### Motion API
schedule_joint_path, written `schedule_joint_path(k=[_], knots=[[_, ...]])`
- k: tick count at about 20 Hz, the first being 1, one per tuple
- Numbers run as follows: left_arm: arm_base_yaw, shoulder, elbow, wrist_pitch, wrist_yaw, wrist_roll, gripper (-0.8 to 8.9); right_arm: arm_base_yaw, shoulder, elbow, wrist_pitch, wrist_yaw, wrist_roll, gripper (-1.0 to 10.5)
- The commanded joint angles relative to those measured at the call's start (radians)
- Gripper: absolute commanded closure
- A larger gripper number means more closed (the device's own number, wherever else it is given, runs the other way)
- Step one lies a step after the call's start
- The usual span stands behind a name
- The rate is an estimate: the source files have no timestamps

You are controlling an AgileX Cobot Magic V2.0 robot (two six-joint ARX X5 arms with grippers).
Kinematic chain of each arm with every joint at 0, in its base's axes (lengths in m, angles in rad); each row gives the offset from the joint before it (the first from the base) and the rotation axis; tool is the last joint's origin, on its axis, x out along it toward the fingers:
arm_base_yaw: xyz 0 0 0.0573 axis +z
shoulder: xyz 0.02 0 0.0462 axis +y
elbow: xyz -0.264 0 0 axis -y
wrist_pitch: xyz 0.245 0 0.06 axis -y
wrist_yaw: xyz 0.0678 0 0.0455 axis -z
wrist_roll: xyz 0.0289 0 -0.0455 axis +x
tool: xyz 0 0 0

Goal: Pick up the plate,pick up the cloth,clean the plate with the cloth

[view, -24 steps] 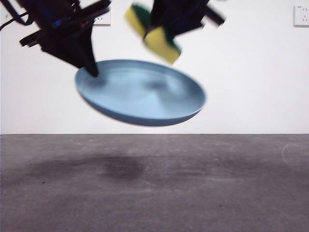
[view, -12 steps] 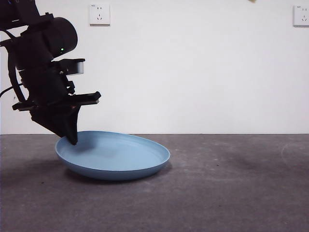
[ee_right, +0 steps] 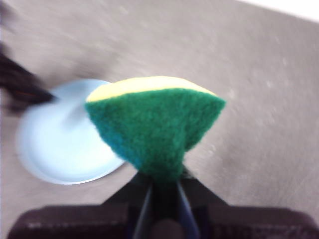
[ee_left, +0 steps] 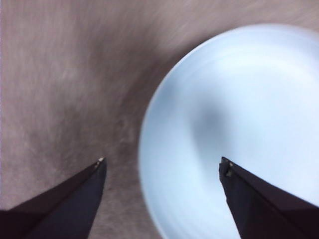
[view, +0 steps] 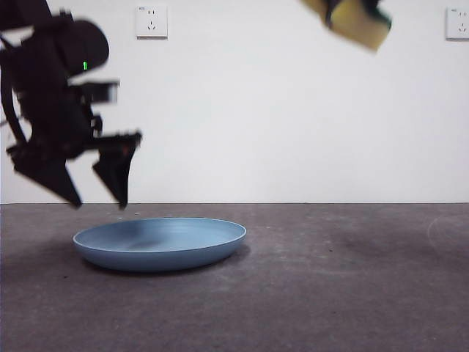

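**A:** Front view: the light-blue plate (view: 160, 243) lies flat on the grey, felt-like worktop (view: 330, 293), toward its left side and short of the far edge. What stands over it?

**B:** The left gripper (view: 101, 189), black and motion-blurred, hangs just above the plate's left rim with its two pointed jaws spread and nothing between them. The plate rests free on the mat. At the top edge, right of centre, the sponge (view: 355, 16) rides high in the other arm's grip, well clear of the table.

**A:** Left wrist view?

**B:** The jaws of the left gripper (ee_left: 162, 164) stand wide apart, one over bare mat, one over the plate (ee_left: 239, 124). They straddle the rim without touching it. The plate reads as smooth, matte, round and shallow with a low raised rim.

**A:** Right wrist view?

**B:** The right gripper (ee_right: 162, 191) is pinching the sponge (ee_right: 154, 124) about its middle. The dark green scouring face is coarse and fibrous, with a strip of yellow foam along the far edge, the block slightly bent. The plate (ee_right: 67, 137) lies well apart below it, with the left arm a dark smear at its edge.

**A:** The reason for the arrangement?

**B:** Judging by the task, the sponge has been used for wiping, and the plate, held up by its rim for that, has been set down and let go.
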Motion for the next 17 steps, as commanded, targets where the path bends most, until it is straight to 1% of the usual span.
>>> schedule_joint_path(k=[1,3,4,6,8,9,11,13,14,17], knots=[[-0.024,-0.122,0.001,-0.016,0.027,-0.006,4.36,-0.04,0.109,-0.01,0.025,-0.003,0.019,9.5],[-0.045,-0.239,0.001,-0.04,0.031,-0.021,4.36,-0.074,0.208,-0.01,0.041,-0.005,0.028,9.5],[-0.056,-0.301,0.001,-0.06,0.031,-0.024,4.36,-0.092,0.261,-0.01,0.047,-0.027,0.035,9.5],[-0.08,-0.41,0.001,-0.106,0.031,-0.025,4.36,-0.132,0.351,-0.01,0.058,-0.101,0.054,9.5],[-0.105,-0.498,0.001,-0.152,0.031,-0.034,4.36,-0.158,0.426,-0.01,0.078,-0.134,0.054,9.5],[-0.116,-0.54,0.001,-0.173,0.031,-0.044,4.36,-0.169,0.46,-0.01,0.093,-0.134,0.053,9.5],[-0.133,-0.592,0.001,-0.207,0.03,-0.045,4.36,-0.186,0.505,-0.01,0.109,-0.136,0.053,9.5],[-0.144,-0.619,0.001,-0.239,0.029,-0.051,4.36,-0.205,0.543,-0.01,0.109,-0.183,0.053,9.3],[-0.145,-0.623,0.001,-0.254,0.027,-0.051,4.36,-0.217,0.56,-0.01,0.109,-0.221,0.053,8.6],[-0.145,-0.621,0.001,-0.286,0.024,-0.051,4.36,-0.225,0.575,-0.01,0.104,-0.231,0.053,6.3]])
